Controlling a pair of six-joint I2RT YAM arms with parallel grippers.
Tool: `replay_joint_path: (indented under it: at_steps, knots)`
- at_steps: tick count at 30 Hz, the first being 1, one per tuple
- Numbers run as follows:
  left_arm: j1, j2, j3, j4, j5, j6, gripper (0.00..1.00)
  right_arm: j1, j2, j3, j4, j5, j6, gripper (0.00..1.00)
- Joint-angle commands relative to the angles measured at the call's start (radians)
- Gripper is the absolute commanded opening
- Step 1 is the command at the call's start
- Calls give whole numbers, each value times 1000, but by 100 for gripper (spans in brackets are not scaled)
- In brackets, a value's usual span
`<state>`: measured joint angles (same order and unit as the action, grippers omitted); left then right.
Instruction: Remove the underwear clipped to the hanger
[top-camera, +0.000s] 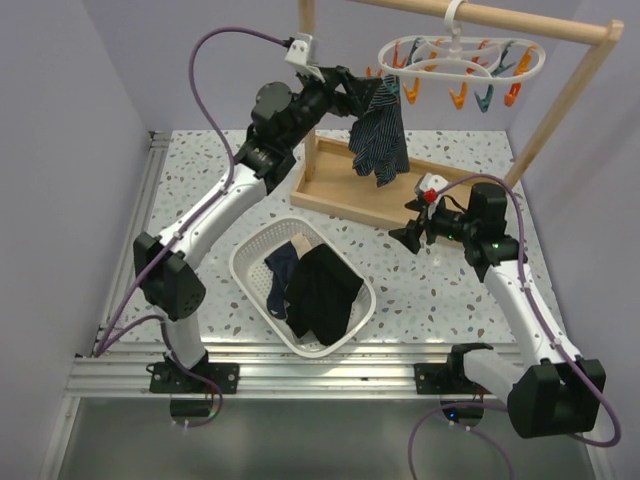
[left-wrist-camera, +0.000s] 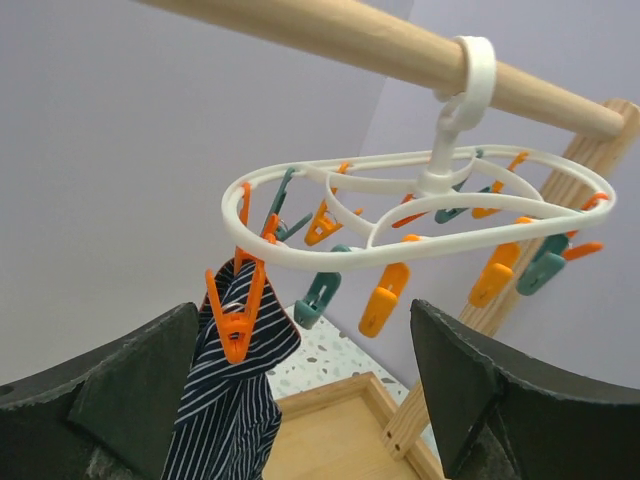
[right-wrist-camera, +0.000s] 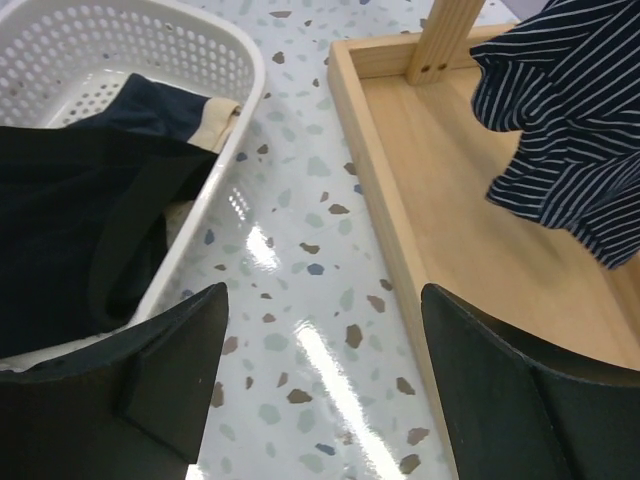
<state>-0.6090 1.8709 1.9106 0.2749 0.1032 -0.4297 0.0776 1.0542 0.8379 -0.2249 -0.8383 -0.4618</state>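
Top external view: black underwear (top-camera: 325, 295) and navy underwear (top-camera: 280, 275) lie in the near basket (top-camera: 240, 262). Striped underwear (top-camera: 380, 135) is still clipped to the far hanger (top-camera: 450, 60). Left gripper (top-camera: 368, 95) and right gripper (top-camera: 412, 235) stand open, empty.

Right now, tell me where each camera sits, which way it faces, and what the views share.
Top external: above and behind, looking down on the table; both arms show, left end effector at the striped underwear, right end effector over the table.
Left wrist: raised, looks up at the hanger; own fingers frame it.
Right wrist: low, looks down at the basket and wooden tray; own fingers show.
Shared: all three show the striped underwear.
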Motion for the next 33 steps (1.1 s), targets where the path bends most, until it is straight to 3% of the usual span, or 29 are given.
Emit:
replay_joint_path:
  at_steps: [1, 5, 9, 12, 13, 16, 19, 21, 26, 33]
  knots:
    - [2, -145, -94, 40, -3, 86, 91, 40, 30, 58, 108, 71, -73, 81]
    - [2, -283, -288, 37, -19, 149, 93, 178, 62, 47, 221, 347, -57, 76]
    - [2, -436, -470, 32, -51, 174, 95, 209, 121, -14, 548, 601, 24, 79]
    - [3, -596, -609, 11, -79, 178, 95, 220, 239, 21, 668, 767, 58, 80]
    - [3, -627, -645, 3, -89, 177, 95, 223, 298, 41, 682, 795, 58, 94]
    - [2, -751, -774, -28, -130, 170, 95, 223, 374, 133, 674, 814, 58, 95]
    - [3, -860, -881, -83, -174, 155, 95, 260, 424, 197, 635, 756, 29, 90]
    - [2, -935, -918, -126, -206, 141, 95, 296, 464, 230, 631, 795, 11, 89]
    - [2, -1087, -1058, -187, -281, 54, 95, 364, 593, 329, 658, 1056, 66, 82]
    - [2, -1265, -1156, -273, -352, -21, 95, 367, 757, 493, 587, 1211, 170, 74]
